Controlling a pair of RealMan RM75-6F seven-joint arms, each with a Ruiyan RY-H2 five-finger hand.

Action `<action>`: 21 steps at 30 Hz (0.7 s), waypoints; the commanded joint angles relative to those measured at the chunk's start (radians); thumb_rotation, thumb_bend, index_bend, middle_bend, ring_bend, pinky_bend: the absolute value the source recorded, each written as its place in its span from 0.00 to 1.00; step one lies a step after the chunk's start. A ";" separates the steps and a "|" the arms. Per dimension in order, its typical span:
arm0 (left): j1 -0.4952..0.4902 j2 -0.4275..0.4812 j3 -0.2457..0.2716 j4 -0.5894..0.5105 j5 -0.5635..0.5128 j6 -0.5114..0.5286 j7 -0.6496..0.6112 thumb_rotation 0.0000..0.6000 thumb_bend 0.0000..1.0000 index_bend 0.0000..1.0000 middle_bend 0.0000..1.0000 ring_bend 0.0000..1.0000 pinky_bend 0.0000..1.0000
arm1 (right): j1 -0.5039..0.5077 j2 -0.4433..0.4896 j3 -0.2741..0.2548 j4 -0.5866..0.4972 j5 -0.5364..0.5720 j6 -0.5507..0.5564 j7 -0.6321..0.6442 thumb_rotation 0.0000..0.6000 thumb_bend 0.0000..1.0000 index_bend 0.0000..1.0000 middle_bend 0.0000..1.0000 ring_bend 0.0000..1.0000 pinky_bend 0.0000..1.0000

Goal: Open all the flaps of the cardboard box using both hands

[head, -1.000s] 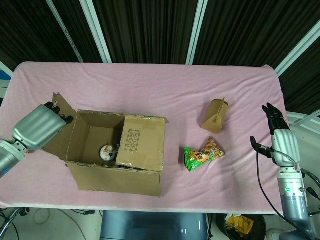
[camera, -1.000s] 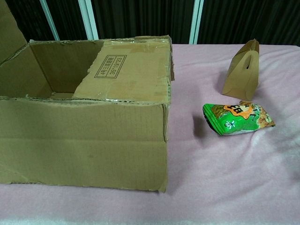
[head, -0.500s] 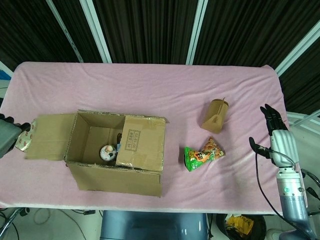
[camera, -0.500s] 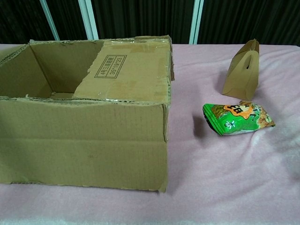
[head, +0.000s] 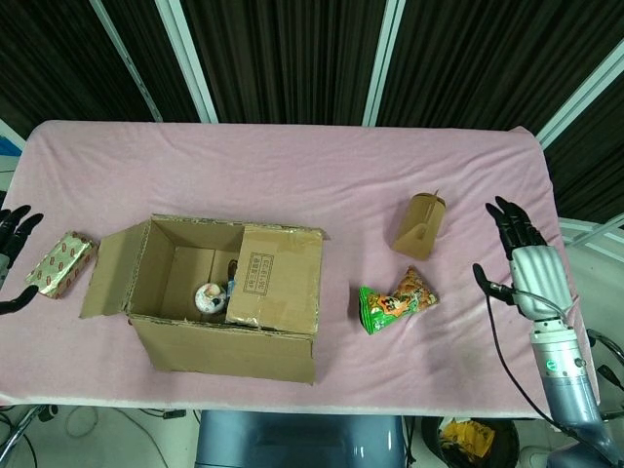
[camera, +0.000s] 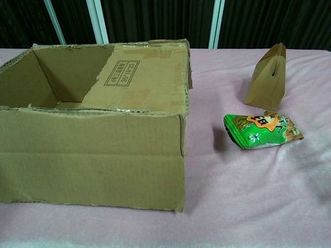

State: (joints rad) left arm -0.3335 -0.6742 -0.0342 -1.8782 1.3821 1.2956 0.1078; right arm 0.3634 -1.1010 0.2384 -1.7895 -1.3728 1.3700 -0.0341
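The cardboard box [head: 222,336] [camera: 93,155] stands at the front left of the pink table. Its left flap [head: 105,273] is folded outward and slopes down to the left. Its right flap [head: 276,277] [camera: 137,77] lies folded in over the right half of the opening. A small round item [head: 208,297] sits inside on the bottom. My left hand [head: 12,244] shows only at the left edge, fingers apart, holding nothing, clear of the box. My right hand [head: 525,268] hovers open at the far right, fingers spread, well away from the box. Neither hand shows in the chest view.
A foil-wrapped packet [head: 61,263] lies left of the box. A green snack bag [head: 395,302] [camera: 262,129] and a small brown paper carton [head: 421,226] [camera: 267,77] sit right of the box. The table's pink cloth [head: 292,175] ends close to both hands.
The left hand has let go of the left flap and withdrawn to the left edge; the flap has swung outward. The right hand has drifted slightly left.
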 commanded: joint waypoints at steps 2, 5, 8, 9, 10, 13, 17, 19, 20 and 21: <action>0.077 -0.198 -0.033 0.078 -0.051 0.144 -0.016 1.00 0.21 0.00 0.00 0.00 0.00 | 0.076 0.087 0.004 -0.064 -0.062 -0.115 -0.083 1.00 0.45 0.00 0.00 0.00 0.23; 0.097 -0.271 -0.044 0.118 -0.071 0.177 -0.035 1.00 0.20 0.00 0.00 0.00 0.00 | 0.131 0.124 0.011 -0.102 -0.095 -0.190 -0.126 1.00 0.45 0.00 0.00 0.00 0.23; 0.111 -0.326 -0.049 0.160 -0.083 0.192 -0.056 1.00 0.20 0.00 0.00 0.00 0.00 | 0.192 0.141 0.026 -0.135 -0.102 -0.266 -0.164 1.00 0.45 0.00 0.00 0.00 0.23; 0.114 -0.339 -0.049 0.173 -0.083 0.193 -0.059 1.00 0.20 0.00 0.00 0.00 0.00 | 0.211 0.143 0.033 -0.144 -0.100 -0.290 -0.177 1.00 0.45 0.00 0.00 0.00 0.23; 0.117 -0.352 -0.048 0.188 -0.082 0.195 -0.061 1.00 0.20 0.00 0.00 0.00 0.00 | 0.232 0.142 0.040 -0.152 -0.096 -0.313 -0.190 1.00 0.45 0.00 0.00 0.00 0.23; 0.123 -0.389 -0.041 0.236 -0.074 0.191 -0.073 1.00 0.20 0.00 0.00 0.00 0.00 | 0.314 0.126 0.070 -0.174 -0.072 -0.398 -0.236 1.00 0.48 0.00 0.00 0.00 0.23; 0.130 -0.426 -0.037 0.290 -0.060 0.189 -0.102 1.00 0.20 0.00 0.00 0.00 0.00 | 0.416 0.078 0.107 -0.172 -0.023 -0.483 -0.290 1.00 0.64 0.01 0.04 0.01 0.23; 0.133 -0.439 -0.035 0.314 -0.050 0.186 -0.120 1.00 0.20 0.00 0.00 0.00 0.00 | 0.476 0.039 0.127 -0.160 0.013 -0.529 -0.316 1.00 0.72 0.02 0.06 0.02 0.24; 0.134 -0.442 -0.035 0.320 -0.047 0.185 -0.129 1.00 0.20 0.00 0.00 0.00 0.00 | 0.498 0.025 0.133 -0.152 0.031 -0.545 -0.327 1.00 0.74 0.03 0.07 0.02 0.24; 0.135 -0.444 -0.037 0.325 -0.044 0.184 -0.140 1.00 0.20 0.00 0.00 0.00 0.00 | 0.522 0.010 0.137 -0.145 0.047 -0.564 -0.338 1.00 0.77 0.03 0.07 0.02 0.24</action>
State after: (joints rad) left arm -0.2014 -1.1121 -0.0712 -1.5614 1.3321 1.4818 -0.0215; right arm 0.8273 -1.0470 0.3496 -1.9483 -1.3725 0.8578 -0.3337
